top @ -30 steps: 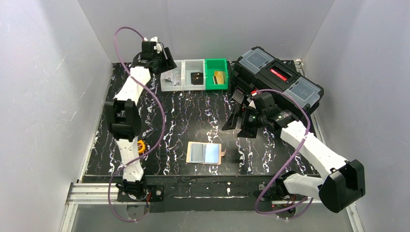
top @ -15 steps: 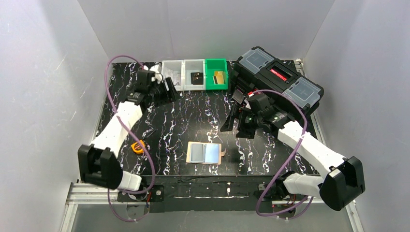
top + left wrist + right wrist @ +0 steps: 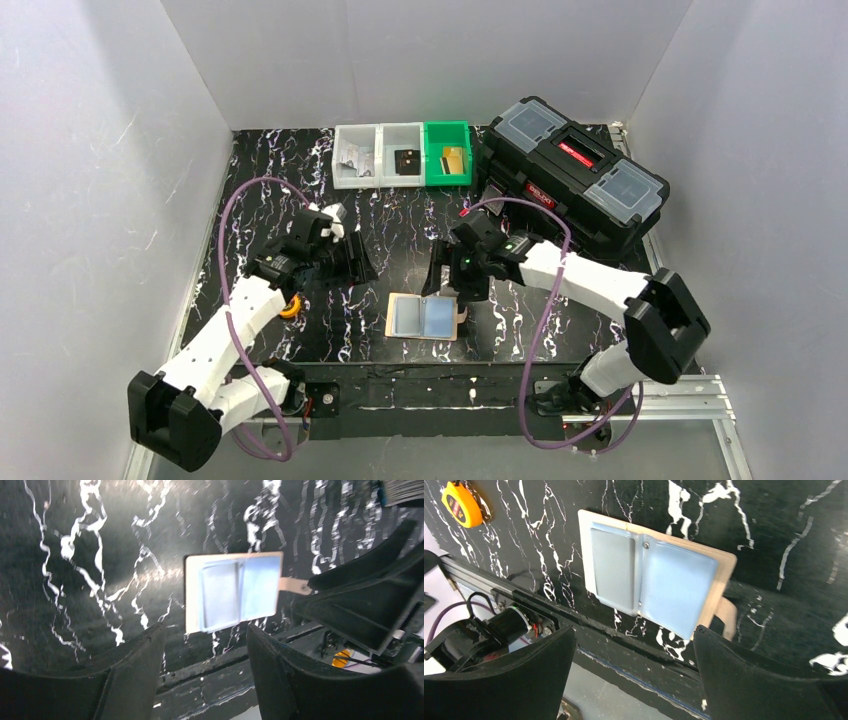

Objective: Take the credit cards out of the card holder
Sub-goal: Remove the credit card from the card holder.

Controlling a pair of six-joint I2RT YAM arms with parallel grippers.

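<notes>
Between the blunt black fingers at the bottom of the right wrist view, the right gripper (image 3: 633,637) stands wide apart and holds nothing. It hovers over the lower edge of the card holder (image 3: 723,566), presumably lined up so one finger can come down on a sleeve edge. The left gripper (image 3: 205,630) is likewise spread and empty. It frames the same wallet from the other side, probably ready to pin it flat while the other arm pulls.

The holder lies unfolded and face up at the bottom centre of the overhead view, near the table's front edge. Its cream rim looks like soft leatherette, and a tan snap tab (image 3: 726,611) sticks out at its right-hand side. Across the inside sit the holder's clear plastic sleeves, two flat bluish rectangles with rounded corners. The left one is greyer and the right one paler, and they meet at a small rivet on the fold. They look smooth and slippery, so lifting an edge will likely be fiddly. Whether they hold cards I cannot tell.

Around it, the black table (image 3: 400,235) is glossy and veined white like marble. An orange tape measure (image 3: 460,507) lies at the upper left of the right wrist view. A black toolbox (image 3: 575,170) and three small bins (image 3: 403,155) sit along the top of the overhead view.
</notes>
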